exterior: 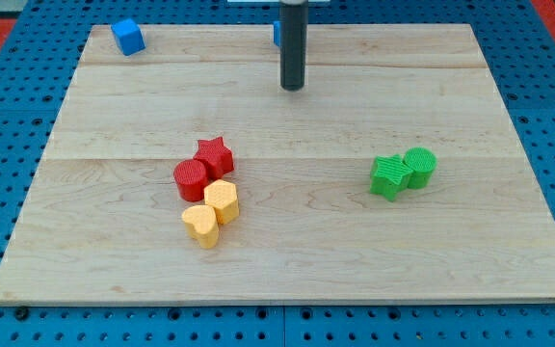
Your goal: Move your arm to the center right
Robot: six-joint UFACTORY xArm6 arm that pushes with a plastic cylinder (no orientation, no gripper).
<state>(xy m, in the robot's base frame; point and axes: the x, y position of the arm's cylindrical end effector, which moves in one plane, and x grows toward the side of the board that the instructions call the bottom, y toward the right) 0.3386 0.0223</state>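
The board (287,251) lay mostly bare as my tip (292,88) stood near its top edge, well apart from every block. There was no pincer to report, only the bare rod. The goal, the board's centre right, sat just above the green pair. A clean run probably meant sliding down and right, stopping short of the green star (389,176) and green cylinder (420,166). Counted: two green, two red (203,168), two yellow (211,212); one blue cube (128,37), another blue piece (277,34) half hidden behind the rod.

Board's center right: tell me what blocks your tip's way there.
My tip is near the view's top centre. The green star and green cylinder sit touching at centre right, probably on or beside my path.
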